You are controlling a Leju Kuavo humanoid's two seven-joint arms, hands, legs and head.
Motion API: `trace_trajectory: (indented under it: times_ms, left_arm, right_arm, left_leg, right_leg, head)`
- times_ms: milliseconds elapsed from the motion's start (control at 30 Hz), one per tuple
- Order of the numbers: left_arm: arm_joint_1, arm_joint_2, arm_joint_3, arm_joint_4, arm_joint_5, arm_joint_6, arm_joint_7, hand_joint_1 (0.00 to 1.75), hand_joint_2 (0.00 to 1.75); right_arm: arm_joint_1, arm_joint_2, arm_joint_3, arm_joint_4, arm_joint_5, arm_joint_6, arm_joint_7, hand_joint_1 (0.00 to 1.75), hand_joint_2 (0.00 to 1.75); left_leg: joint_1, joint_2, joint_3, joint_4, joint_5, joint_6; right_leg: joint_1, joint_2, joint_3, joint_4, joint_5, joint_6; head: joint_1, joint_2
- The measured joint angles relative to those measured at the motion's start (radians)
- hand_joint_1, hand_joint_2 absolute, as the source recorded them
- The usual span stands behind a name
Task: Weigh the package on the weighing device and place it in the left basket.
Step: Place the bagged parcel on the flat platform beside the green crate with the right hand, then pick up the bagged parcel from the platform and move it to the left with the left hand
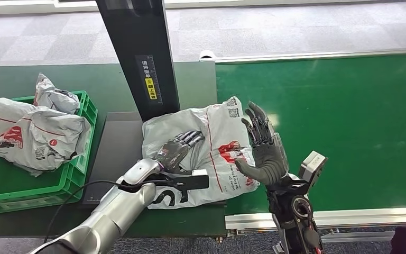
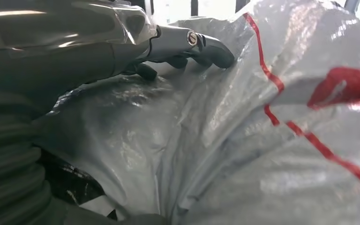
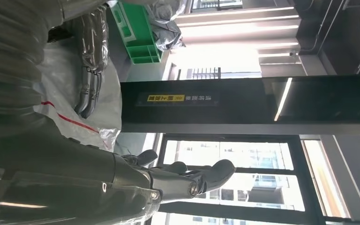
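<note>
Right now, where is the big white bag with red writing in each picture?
Head view: the white bag lies in the middle, under the left hand, with the right hand at its edge.
Left wrist view: the bag is seen very close.
Right wrist view: it sits near the left edge.
Shared landmark: its red stripe.

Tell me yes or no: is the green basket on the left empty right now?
No. In the head view the green basket already holds grey packages, piled above its rim.
</note>
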Motion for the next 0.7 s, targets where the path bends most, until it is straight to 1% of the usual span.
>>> trace_trajectory:
  times_ms: [33, 233, 533, 633, 700]
  left_arm:
    - [-0.007, -0.001, -0.008, 0.011, -0.004, -0.008, -0.001, 1.75, 1.75]
    - [-0.021, -0.005, -0.038, 0.025, 0.01, -0.027, -0.034, 1.75, 1.75]
    - [-0.024, -0.004, -0.06, 0.019, 0.027, -0.033, -0.051, 1.75, 1.75]
    - [-0.015, 0.003, -0.06, -0.016, 0.094, -0.025, -0.097, 1.75, 1.75]
    - [0.006, 0.02, -0.06, -0.095, 0.165, -0.03, -0.114, 1.75, 1.75]
  right_arm:
    - [0.005, 0.001, -0.004, 0.002, 0.001, -0.001, -0.001, 0.0, 1.75]
    - [0.026, 0.007, -0.023, 0.009, 0.013, -0.016, -0.006, 0.0, 1.75]
    - [0.036, 0.011, -0.033, 0.01, 0.021, -0.022, -0.007, 0.0, 1.75]
    - [0.04, 0.012, -0.04, 0.01, 0.022, -0.029, -0.007, 0.0, 1.75]
    - [0.048, 0.013, -0.049, 0.008, 0.027, -0.039, -0.007, 0.0, 1.75]
  left_leg:
    - [0.0, 0.0, 0.001, 0.0, 0.0, 0.0]
    - [0.0, -0.001, 0.003, 0.0, 0.001, 0.0]
    - [0.0, 0.0, 0.003, 0.0, 0.001, 0.0]
    - [0.0, 0.0, 0.002, 0.0, 0.001, 0.0]
    - [0.0, 0.0, 0.001, 0.0, 0.001, 0.0]
  right_leg:
    - [0.0, 0.0, 0.001, 0.0, 0.0, 0.0]
    - [0.0, 0.0, 0.004, 0.0, 0.001, 0.001]
    - [0.0, 0.0, 0.002, 0.0, 0.001, 0.001]
    - [0.0, 0.0, 0.001, 0.0, 0.001, 0.001]
    - [0.0, 0.0, 0.0, 0.0, 0.001, 0.001]
  head:
    - [0.0, 0.0]
    - [0.0, 0.0]
    - [0.0, 0.0]
    - [0.0, 0.0]
    - [0.0, 0.0]
